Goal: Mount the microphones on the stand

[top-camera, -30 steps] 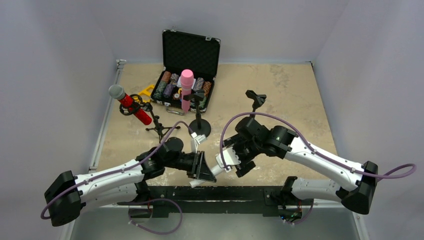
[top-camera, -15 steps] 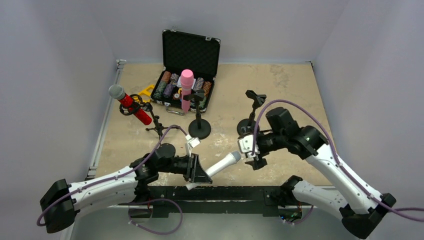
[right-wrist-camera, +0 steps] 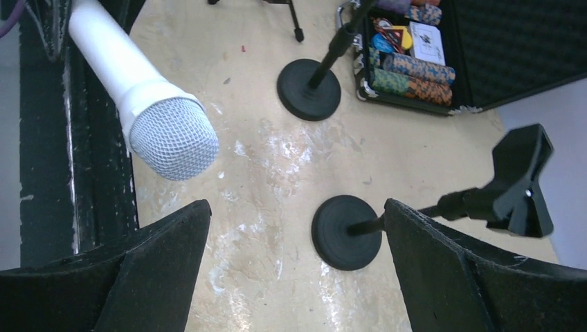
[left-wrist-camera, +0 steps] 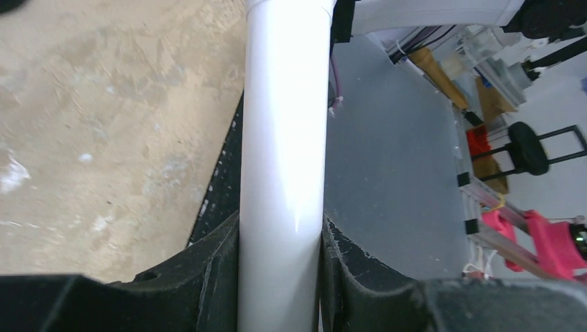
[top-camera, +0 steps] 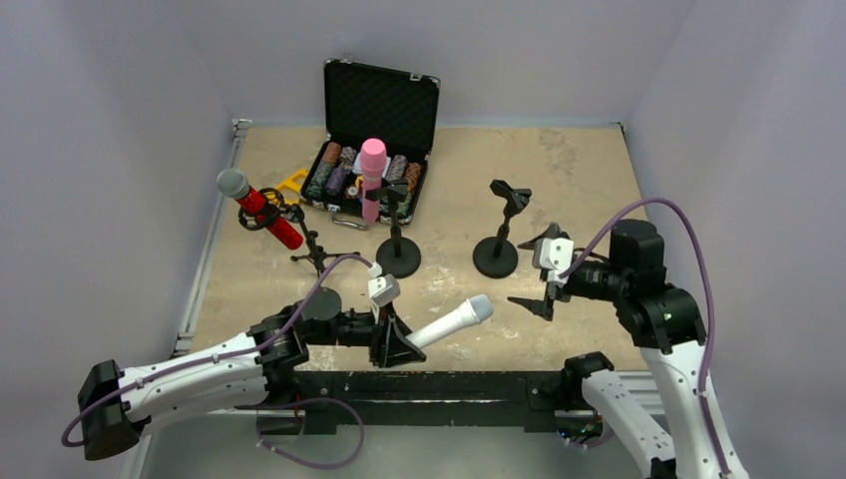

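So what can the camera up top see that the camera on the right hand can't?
Only the top camera shows the red microphone and the pink microphone sitting on their stands, plus the left gripper squeezing the white microphone by its handle. Only the right wrist camera shows the tiny mesh holes on that microphone's grey head and the insides of the open right gripper. Both show the white microphone, the empty stand and the case of chips.
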You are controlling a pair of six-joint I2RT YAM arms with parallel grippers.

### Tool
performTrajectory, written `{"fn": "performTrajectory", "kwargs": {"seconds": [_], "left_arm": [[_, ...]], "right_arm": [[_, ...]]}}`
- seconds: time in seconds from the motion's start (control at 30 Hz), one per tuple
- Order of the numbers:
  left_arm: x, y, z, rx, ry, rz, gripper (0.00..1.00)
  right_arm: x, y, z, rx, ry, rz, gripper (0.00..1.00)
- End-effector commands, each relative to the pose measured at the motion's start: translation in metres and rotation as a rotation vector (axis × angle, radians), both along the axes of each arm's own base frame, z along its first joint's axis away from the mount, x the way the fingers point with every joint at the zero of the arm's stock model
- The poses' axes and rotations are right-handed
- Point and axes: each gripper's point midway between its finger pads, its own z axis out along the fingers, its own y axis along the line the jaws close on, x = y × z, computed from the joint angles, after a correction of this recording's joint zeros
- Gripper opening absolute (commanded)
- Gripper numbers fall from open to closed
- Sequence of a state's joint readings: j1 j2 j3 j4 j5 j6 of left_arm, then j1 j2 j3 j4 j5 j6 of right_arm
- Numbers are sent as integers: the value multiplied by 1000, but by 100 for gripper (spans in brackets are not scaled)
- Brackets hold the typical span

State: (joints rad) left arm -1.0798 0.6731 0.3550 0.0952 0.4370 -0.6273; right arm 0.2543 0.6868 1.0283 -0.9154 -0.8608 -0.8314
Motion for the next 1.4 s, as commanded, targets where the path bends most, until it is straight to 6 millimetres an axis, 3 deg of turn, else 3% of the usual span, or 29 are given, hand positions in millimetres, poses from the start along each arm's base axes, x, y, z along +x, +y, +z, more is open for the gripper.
{"fn": "performTrajectory", "kwargs": {"seconds": [0.0,0.17,0.33,0.47,1.1,1.37], "left_arm": [[23,-7,37,-76,-256,39,0],[39,-12,39,-60,-336,85,0],[53,-21,44,-78,-394,120,0],[58,-23,46,-72,-419,135,0],[60,-1,29,-39,-470,183,0],[59,1,28,-55,-478,188,0]], "right_arm": [[8,-5,31,108,16,-94,99],[24,-16,52,167,26,-199,99],[46,-26,57,176,49,-298,99],[52,-31,63,176,56,-334,99],[89,-43,74,56,165,-378,99],[126,-44,92,31,221,-400,99]]}}
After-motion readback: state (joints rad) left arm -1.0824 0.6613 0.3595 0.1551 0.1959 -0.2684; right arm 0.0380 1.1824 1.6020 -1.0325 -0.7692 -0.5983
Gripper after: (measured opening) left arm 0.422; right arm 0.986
